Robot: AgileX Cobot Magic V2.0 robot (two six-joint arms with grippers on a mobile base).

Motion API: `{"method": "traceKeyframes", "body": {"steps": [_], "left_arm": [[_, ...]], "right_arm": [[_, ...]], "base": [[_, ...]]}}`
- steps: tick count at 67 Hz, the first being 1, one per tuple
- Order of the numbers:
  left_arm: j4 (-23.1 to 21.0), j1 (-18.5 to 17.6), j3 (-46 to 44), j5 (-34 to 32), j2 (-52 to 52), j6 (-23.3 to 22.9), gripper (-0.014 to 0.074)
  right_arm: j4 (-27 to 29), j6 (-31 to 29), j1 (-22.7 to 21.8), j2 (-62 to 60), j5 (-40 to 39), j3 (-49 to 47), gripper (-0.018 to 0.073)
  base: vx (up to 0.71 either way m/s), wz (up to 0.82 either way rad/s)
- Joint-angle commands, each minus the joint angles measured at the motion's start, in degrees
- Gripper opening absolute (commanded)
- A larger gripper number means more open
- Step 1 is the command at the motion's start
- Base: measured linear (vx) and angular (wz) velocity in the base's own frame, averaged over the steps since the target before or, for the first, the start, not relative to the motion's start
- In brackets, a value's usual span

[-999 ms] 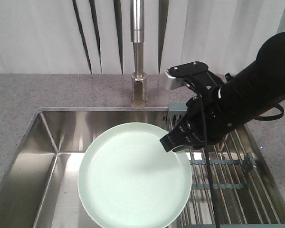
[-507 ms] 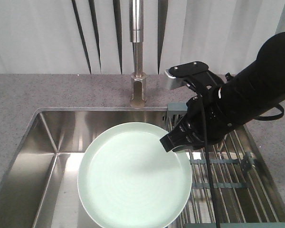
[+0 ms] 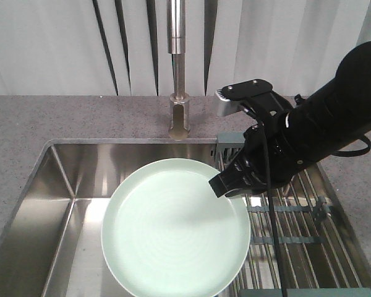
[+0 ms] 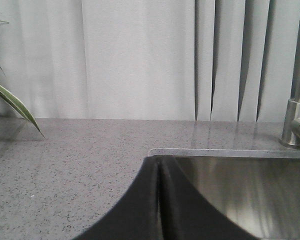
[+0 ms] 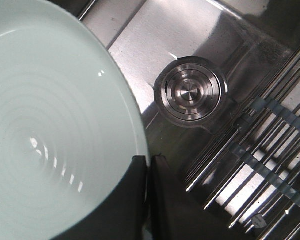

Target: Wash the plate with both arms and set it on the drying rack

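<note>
The pale mint-green plate (image 3: pixel 175 228) hangs steeply tilted over the steel sink, filling the left of the right wrist view (image 5: pixel 55 130). My right gripper (image 3: pixel 219 185) is shut on the plate's right rim, one finger on each face. The black right arm (image 3: pixel 321 127) reaches in from the upper right. The drying rack (image 3: pixel 300 241) of thin metal wires lies over the sink's right part, just right of the plate. My left gripper (image 4: pixel 160 165) is shut with nothing between its fingers, over the counter near the sink's left corner; the front view does not show it.
The tall steel tap (image 3: pixel 178 68) stands behind the sink on the speckled grey counter (image 3: pixel 62 120). The sink basin (image 3: pixel 68 185) opens left of the plate, its round drain (image 5: pixel 190 92) below the plate's edge. A plant leaf (image 4: pixel 12 102) pokes in at far left.
Almost nothing: the plate and right arm hold the same place over the sink; the view shifts very slightly.
</note>
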Motion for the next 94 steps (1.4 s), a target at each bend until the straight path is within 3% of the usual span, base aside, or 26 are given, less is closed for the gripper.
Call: {"method": "traceKeyframes", "body": {"steps": [1,36,51,79,94], "left_arm": [[-0.2,-0.2,-1.2,-4.4,-0.7,-0.1,-0.0006],[-0.2,-0.2,-1.6,-6.7,-0.7,0.0,-0.0006],[-0.2,-0.2,-12.0,-6.0,-0.3,0.0,-0.0006],[-0.1,-0.2,-40.2,20.3,20.9,0.2,-0.0006],[0.0,-0.2,-47.6,27.3,35.8,4.7,-0.0006]], "right_arm": [[1.4,-0.6,-0.2,-2.2,-1.9,-1.5,-0.0001],[1.4,-0.6,-0.2,-2.2,-1.9,-1.5,-0.0001],[1.4,-0.6,-0.2,-2.2,-1.9,-1.5,-0.0001],[1.4,-0.6,-0.2,-2.2,-1.9,-1.5,-0.0001],[1.4,-0.6,-0.2,-2.2,-1.9,-1.5,-0.0001]], "base": [[0.00,0.00],[0.00,0.00],[0.00,0.00],[0.00,0.00],[0.00,0.00]]}}
